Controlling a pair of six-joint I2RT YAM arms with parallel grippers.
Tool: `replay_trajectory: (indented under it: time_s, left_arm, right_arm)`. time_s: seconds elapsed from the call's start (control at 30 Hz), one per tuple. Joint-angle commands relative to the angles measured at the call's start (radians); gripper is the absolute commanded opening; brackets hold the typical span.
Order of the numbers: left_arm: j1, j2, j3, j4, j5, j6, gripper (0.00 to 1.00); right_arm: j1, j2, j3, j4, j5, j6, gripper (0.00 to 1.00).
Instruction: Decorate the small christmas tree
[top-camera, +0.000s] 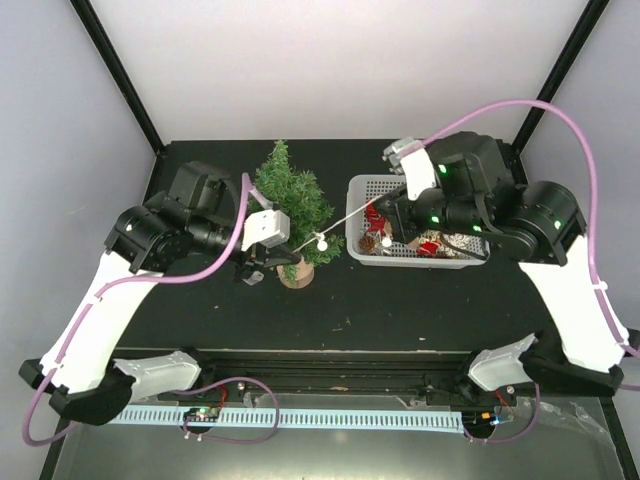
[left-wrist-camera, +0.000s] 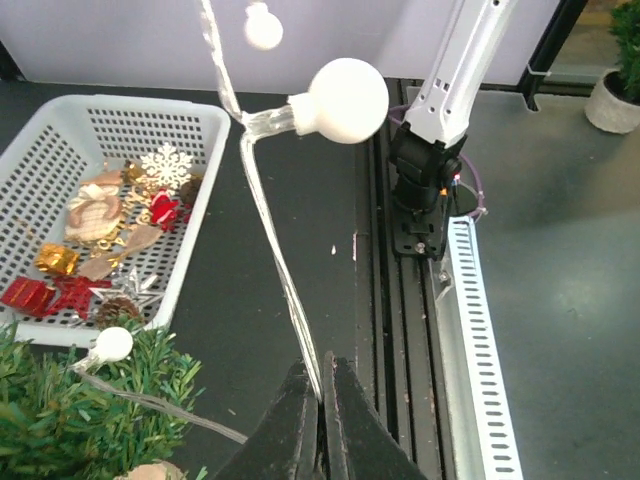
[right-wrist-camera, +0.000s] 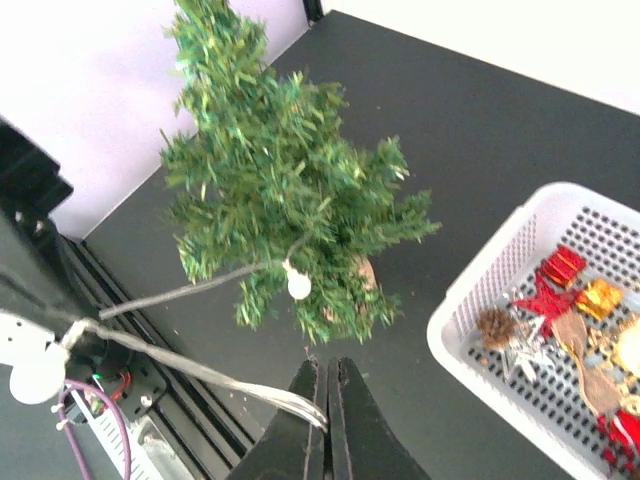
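Observation:
The small christmas tree (top-camera: 293, 203) stands on its tan stump (top-camera: 295, 273) at mid-table. A clear light string (top-camera: 340, 221) with round white bulbs (top-camera: 322, 241) stretches between both grippers, just in front of the tree. My left gripper (top-camera: 260, 262) is beside the tree's left base, shut on the string's wire (left-wrist-camera: 285, 290); a large bulb (left-wrist-camera: 346, 99) hangs close to its camera. Over the basket's left end, my right gripper (top-camera: 386, 218) is shut on the wire (right-wrist-camera: 200, 367). One bulb (right-wrist-camera: 298, 285) rests against the tree's lower branches (right-wrist-camera: 280, 190).
A white perforated basket (top-camera: 356, 217) right of the tree holds several ornaments: red gift boxes, stars, a pine cone (right-wrist-camera: 494, 326), a white snowflake (left-wrist-camera: 166, 163). A black rail and white slotted strip (top-camera: 300, 418) run along the table's near edge.

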Motion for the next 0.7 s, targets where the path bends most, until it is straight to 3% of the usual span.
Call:
replay_trajectory:
  time_s: [0.0, 0.2, 0.43, 0.67]
  left_arm:
    - [0.015, -0.079, -0.059, 0.018, -0.055, 0.009, 0.02]
    - [0.133, -0.093, -0.105, 0.043, -0.031, -0.052, 0.02]
    - [0.259, -0.128, -0.143, 0.116, 0.047, -0.119, 0.02]
    - [0.3, -0.162, -0.176, 0.227, 0.08, -0.201, 0.02]
  right_arm:
    - [-0.008, 0.084, 0.14, 0.009, 0.014, -0.047, 0.01]
    - [-0.009, 0.211, 0.279, 0.084, 0.004, -0.045, 0.01]
    - [-0.009, 0.229, 0.239, 0.286, -0.051, -0.013, 0.01]
    - [-0.008, 0.234, 0.215, 0.456, -0.09, 0.011, 0.01]
